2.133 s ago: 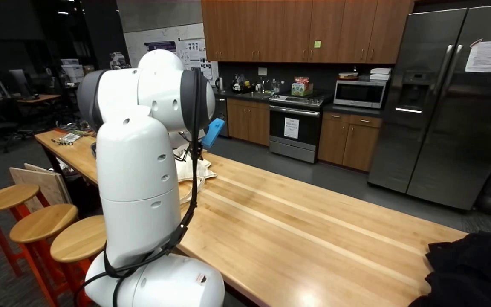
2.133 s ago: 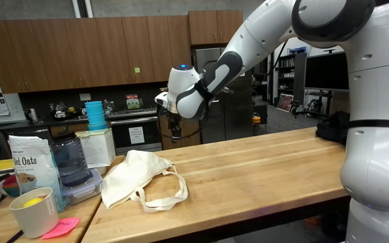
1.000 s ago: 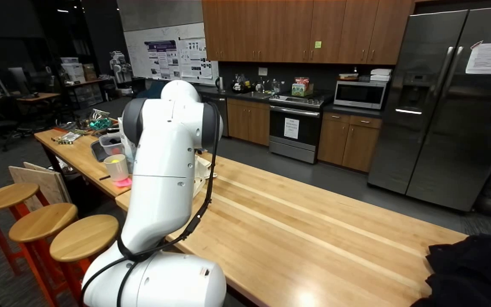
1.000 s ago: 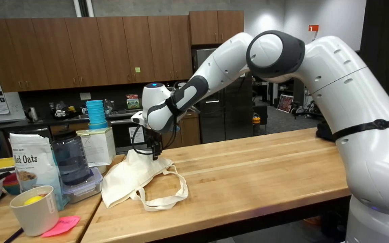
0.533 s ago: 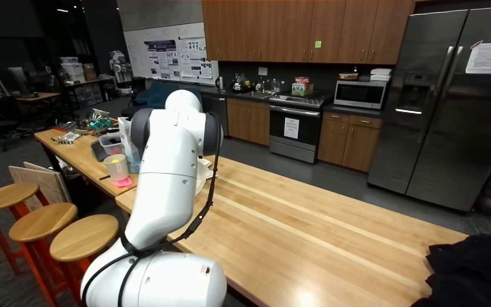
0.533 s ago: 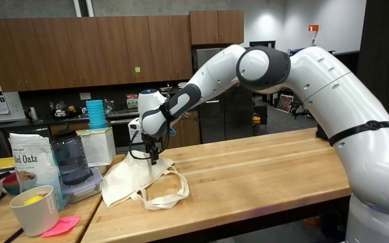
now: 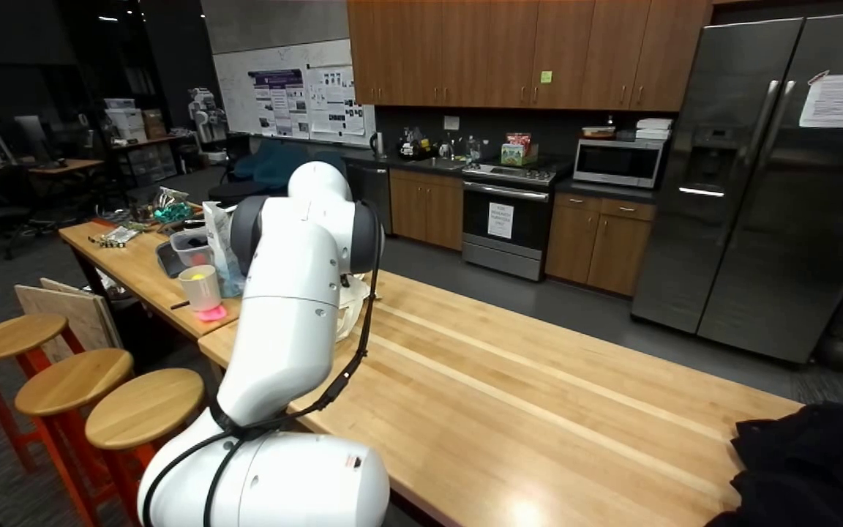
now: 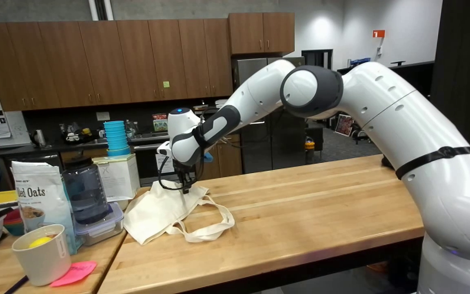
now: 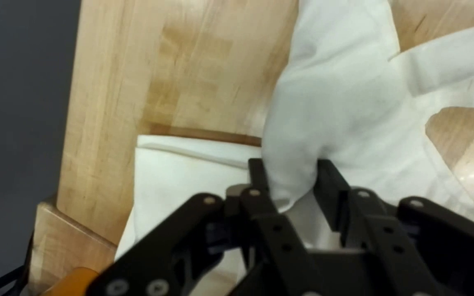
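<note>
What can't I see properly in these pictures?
Inside the cloth bag: covered by its fabric, wrist view.
Most of the gripper: behind the arm, in an exterior view.
Writing on the pink note: too small to read, both exterior views.
An orange thing: cut off by the bottom edge, wrist view.

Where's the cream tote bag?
The tote bag lies left of centre in an exterior view, on the wooden table, right of the lidded container, a fold pinched in the gripper.
</note>
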